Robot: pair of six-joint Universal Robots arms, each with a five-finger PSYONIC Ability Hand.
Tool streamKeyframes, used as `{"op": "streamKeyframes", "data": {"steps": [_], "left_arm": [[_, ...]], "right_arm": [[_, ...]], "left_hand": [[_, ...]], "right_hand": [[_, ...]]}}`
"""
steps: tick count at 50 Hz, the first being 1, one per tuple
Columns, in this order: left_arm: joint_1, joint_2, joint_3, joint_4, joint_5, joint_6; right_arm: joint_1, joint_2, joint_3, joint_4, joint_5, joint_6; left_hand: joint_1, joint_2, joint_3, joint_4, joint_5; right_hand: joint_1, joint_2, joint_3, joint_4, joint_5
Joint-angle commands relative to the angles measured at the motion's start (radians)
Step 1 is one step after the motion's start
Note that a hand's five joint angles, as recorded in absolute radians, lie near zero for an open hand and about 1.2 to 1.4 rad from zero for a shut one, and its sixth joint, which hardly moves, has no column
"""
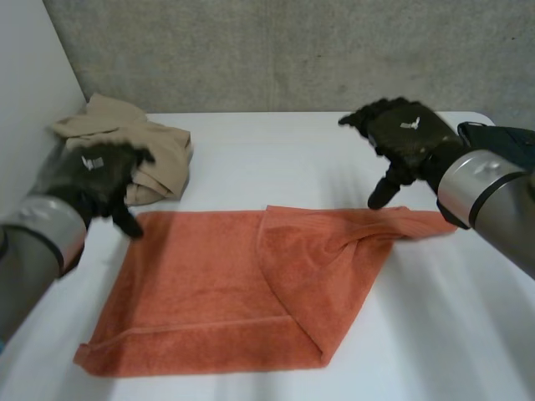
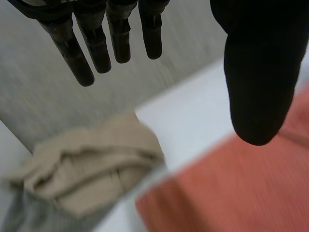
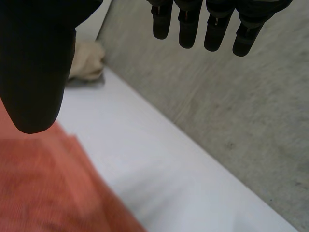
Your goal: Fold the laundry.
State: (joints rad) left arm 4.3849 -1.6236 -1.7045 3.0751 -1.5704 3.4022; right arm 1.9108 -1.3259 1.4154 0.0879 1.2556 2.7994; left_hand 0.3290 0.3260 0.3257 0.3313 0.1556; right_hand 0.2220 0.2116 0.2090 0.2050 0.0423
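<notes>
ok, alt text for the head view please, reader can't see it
An orange towel lies on the white table, its right side folded diagonally over the middle. The robot's left hand is at the towel's far left corner and its right hand at the far right corner, both open. A crumpled beige garment sits at the table's far left.

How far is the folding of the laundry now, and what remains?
Done: one side of the orange towel is turned over onto its middle, but slanted, not a neat half. In hand: nothing; the left hand and the right hand are open, near the towel's far corners. Left: to finish folding the towel; the beige garment lies crumpled and unfolded at the table's far left corner.
</notes>
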Motion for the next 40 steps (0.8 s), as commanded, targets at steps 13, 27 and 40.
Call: {"op": "streamKeyframes", "data": {"steps": [13,27,40], "left_arm": [[-0.059,-0.002,-0.331,-0.027,-0.028,0.261],[-0.053,-0.033,-0.349,-0.003,-0.125,0.272],[-0.050,-0.051,-0.366,0.024,-0.126,0.273]], "right_arm": [[0.040,0.128,0.008,0.030,0.011,-0.181],[0.051,0.177,-0.013,0.016,-0.013,-0.248],[0.157,0.402,-0.217,-0.001,-0.134,-0.617]], "left_hand": [[0.178,0.181,0.181,0.176,0.177],[0.298,0.301,0.302,0.296,0.297],[0.976,0.979,0.979,0.974,0.975]], "right_hand": [[-0.048,-0.037,-0.034,-0.030,-0.042],[-0.048,-0.037,-0.034,-0.030,-0.042],[0.180,0.190,0.193,0.197,0.185]]}}
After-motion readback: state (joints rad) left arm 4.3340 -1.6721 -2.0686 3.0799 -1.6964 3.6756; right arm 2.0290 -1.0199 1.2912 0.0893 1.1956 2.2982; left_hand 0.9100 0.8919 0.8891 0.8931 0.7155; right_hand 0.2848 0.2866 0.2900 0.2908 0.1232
